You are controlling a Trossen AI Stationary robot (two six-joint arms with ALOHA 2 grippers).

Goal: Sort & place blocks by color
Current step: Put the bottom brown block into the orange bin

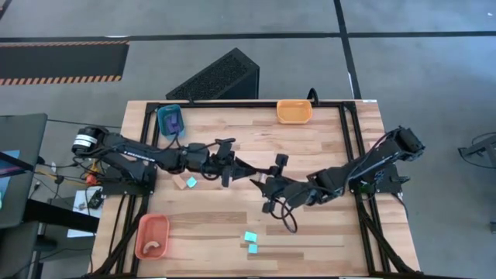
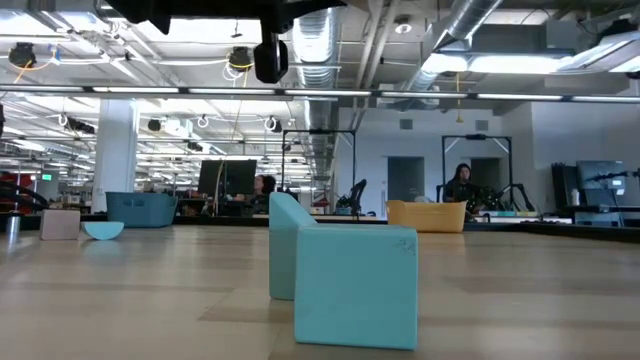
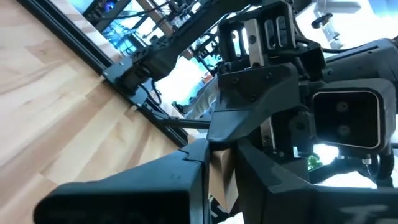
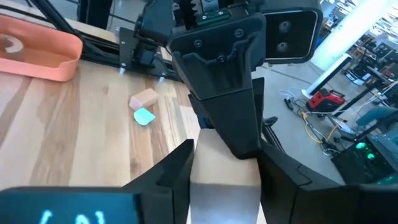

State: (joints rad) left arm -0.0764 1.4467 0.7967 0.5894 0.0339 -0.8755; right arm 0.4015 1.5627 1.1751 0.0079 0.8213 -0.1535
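My left gripper (image 1: 249, 172) and my right gripper (image 1: 265, 184) meet tip to tip above the table's middle. Between them is one pale tan wooden block, which shows in the left wrist view (image 3: 221, 177) and the right wrist view (image 4: 224, 182); the fingers hide it in the high view. Another tan block (image 1: 180, 183) and a cyan block (image 1: 191, 183) lie on the table under the left arm. Two cyan cubes (image 1: 250, 242) rest near the front edge. A dark blue block (image 1: 171, 121) lies in the teal tray (image 1: 161, 116). My left gripper is shut at the tan block's end, coming level from the table's left. The block is lifted clear of the table. My right gripper pinches the same block by two opposite faces (image 4: 225, 167) between its fingers, coming level from the table's right. The left gripper's finger (image 4: 231, 106) overlaps the block's far end.
A yellow-orange tray (image 1: 294, 111) stands at the far edge. A salmon-orange tray (image 1: 152, 236) with a pale piece inside stands at the near left. A black perforated box (image 1: 219, 76) stands beyond the table. People sit in the room behind (image 2: 461, 185).
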